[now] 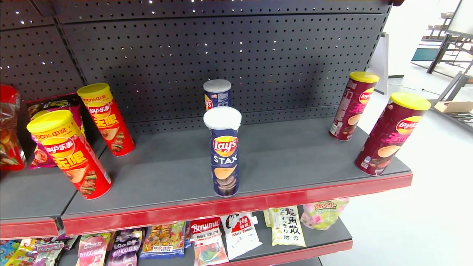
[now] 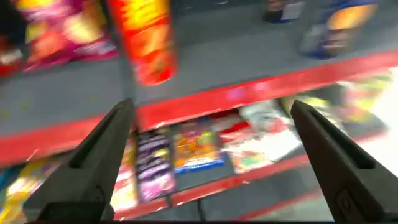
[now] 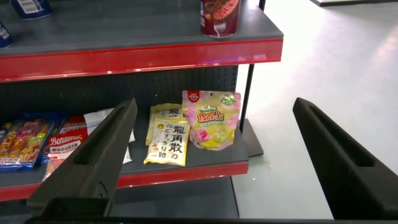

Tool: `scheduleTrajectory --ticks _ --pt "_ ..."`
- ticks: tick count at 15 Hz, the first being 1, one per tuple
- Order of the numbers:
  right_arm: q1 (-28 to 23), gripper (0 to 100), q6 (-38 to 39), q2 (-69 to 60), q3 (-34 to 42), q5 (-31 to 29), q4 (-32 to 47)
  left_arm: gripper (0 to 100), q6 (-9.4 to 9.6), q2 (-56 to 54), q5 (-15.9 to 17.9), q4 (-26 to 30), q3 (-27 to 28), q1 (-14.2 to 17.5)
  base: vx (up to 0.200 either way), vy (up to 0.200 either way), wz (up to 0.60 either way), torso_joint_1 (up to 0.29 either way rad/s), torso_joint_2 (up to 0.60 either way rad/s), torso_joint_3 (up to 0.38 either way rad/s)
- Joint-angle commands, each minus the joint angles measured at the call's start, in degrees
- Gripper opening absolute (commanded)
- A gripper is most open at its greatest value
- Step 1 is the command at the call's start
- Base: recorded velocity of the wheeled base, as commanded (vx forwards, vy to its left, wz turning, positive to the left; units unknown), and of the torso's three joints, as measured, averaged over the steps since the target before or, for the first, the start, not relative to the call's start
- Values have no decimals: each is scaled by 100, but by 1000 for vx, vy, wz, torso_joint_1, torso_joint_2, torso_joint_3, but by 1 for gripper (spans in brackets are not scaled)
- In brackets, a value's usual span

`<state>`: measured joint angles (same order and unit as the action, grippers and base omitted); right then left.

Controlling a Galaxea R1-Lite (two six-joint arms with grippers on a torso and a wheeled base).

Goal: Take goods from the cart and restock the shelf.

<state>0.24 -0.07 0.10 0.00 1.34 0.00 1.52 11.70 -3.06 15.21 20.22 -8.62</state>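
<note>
On the grey shelf (image 1: 281, 159) stand two red chip cans (image 1: 74, 153) (image 1: 107, 118) at the left, two blue cans (image 1: 224, 151) (image 1: 217, 94) in the middle and two maroon cans (image 1: 393, 133) (image 1: 353, 105) at the right. My left gripper (image 2: 211, 152) is open and holds nothing, facing the shelf's red front edge (image 2: 249, 93) below a red can (image 2: 146, 40). My right gripper (image 3: 214, 155) is open and holds nothing, facing the lower shelf (image 3: 186, 168) near the shelf's right end, under a maroon can (image 3: 219, 15).
Snack bags (image 1: 11, 129) stand on the neighbouring shelf at the left. The lower shelf holds flat packets (image 1: 240, 232), among them a yellow packet (image 3: 171, 134) and a pink-green pouch (image 3: 211, 118). Bare floor (image 1: 425, 221) lies to the right, with metal frames (image 1: 449, 44) farther off.
</note>
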Motion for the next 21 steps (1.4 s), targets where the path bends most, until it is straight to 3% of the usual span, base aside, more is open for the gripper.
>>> scheduleTrajectory --ticks 1,2,3,5,7,9,13,14,15,19,21 --pt "2 100 -1 -1 0 7 0 100 -161 -625 -591 -18 -458 9 0 0 0 0 0 0" --pt "2 100 -19 -1 0 7 0 100 -425 -625 -951 -106 -748 9 0 0 0 0 0 0" --pt "2 100 -28 -1 0 7 0 100 -478 -625 -1039 -194 -889 9 0 0 0 0 0 0" --pt "2 100 -28 8 0 -2 0 100 -495 -625 -1215 -950 -1609 9 0 0 600 2 2 2" --pt "2 100 -28 8 0 -2 0 100 -451 -625 -1162 -1504 -1873 -8 0 0 600 -2 0 0" --pt "2 100 -10 8 0 -2 0 100 -513 -625 -1153 -1565 -1935 -8 0 0 0 0 0 0" --pt "2 100 -1 8 0 -2 0 100 -662 -625 -731 -1574 -1943 -8 0 0 0 0 0 0" --pt "2 100 7 -1 0 -2 0 100 -645 -625 -424 -1592 -1952 -8 0 0 0 0 0 0" --pt "2 100 16 -1 0 -2 0 100 -574 -634 104 -1697 -2022 -8 0 0 0 0 0 0" --pt "2 100 42 -1 -9 7 -44 100 -205 -625 262 -1513 -2022 -8 0 0 0 0 0 0" --pt "187 100 412 614 -1116 472 -316 100 -188 -625 262 -1513 -2022 -8 0 0 0 0 0 0"
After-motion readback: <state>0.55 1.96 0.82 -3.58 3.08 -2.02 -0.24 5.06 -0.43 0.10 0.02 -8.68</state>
